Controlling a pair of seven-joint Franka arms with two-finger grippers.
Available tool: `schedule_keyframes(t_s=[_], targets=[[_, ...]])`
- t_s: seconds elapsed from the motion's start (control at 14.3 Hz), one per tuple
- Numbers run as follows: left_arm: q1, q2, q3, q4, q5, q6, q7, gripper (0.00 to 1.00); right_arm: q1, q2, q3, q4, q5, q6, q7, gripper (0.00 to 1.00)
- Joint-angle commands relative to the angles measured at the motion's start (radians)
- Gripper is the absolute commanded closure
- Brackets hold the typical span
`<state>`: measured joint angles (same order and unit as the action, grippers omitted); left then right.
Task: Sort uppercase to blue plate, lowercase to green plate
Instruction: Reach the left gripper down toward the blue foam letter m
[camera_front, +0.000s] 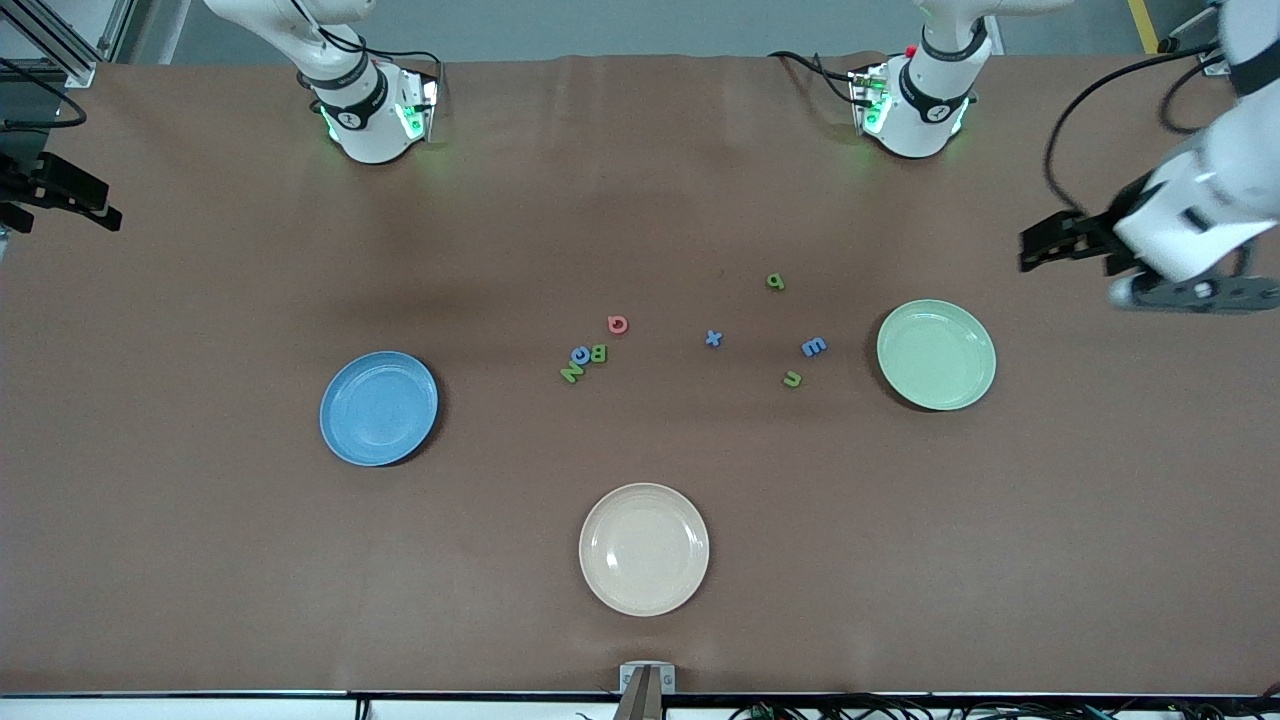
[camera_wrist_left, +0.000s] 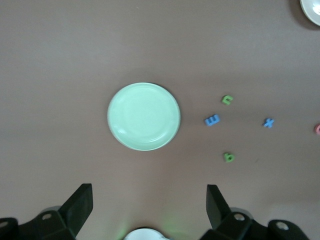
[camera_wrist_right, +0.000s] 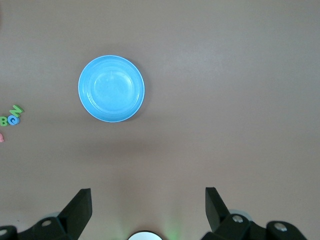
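Beige plate (camera_front: 644, 549) nearest you, bare. Blue plate (camera_front: 378, 407), green plate (camera_front: 936, 354) bare too; all eight letters unsorted between them. Left gripper (camera_wrist_left: 149, 206) moving, right gripper (camera_wrist_right: 148, 206) waiting at table ends, jaws spread, holding nothing.

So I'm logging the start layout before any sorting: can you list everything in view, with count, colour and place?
blue plate: one, blue, toward the right arm's end of the table.
green plate: one, pale green, toward the left arm's end.
beige plate: one, beige, nearest the front camera.
capitals: four, mid-table; green N, blue Q and green B bunched, pink D just farther.
small letters: four, nearer the green plate; blue x, blue m, olive q, olive u.
left gripper: open, high over the left arm's end.
right gripper: open, high over the right arm's end.
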<state>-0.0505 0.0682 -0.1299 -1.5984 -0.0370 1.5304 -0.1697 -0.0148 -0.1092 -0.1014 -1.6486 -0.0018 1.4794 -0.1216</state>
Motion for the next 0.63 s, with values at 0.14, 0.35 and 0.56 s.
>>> schedule_keyframes(t_s=[0.14,0.35,0.56], targets=[[-0.005,0.007,-0.164,-0.268,0.006,0.307,-0.304,0.0,-0.011,-0.029,0.011,-0.034,-0.009,0.015,0.002,0.0],[-0.006,0.077,-0.236,-0.356,0.084,0.473,-0.506,0.0,-0.011,-0.029,0.011,-0.034,-0.009,0.016,0.002,0.0],[-0.005,0.175,-0.278,-0.388,0.15,0.56,-0.666,0.0,-0.011,-0.029,0.009,-0.036,-0.009,0.016,0.002,0.0]])
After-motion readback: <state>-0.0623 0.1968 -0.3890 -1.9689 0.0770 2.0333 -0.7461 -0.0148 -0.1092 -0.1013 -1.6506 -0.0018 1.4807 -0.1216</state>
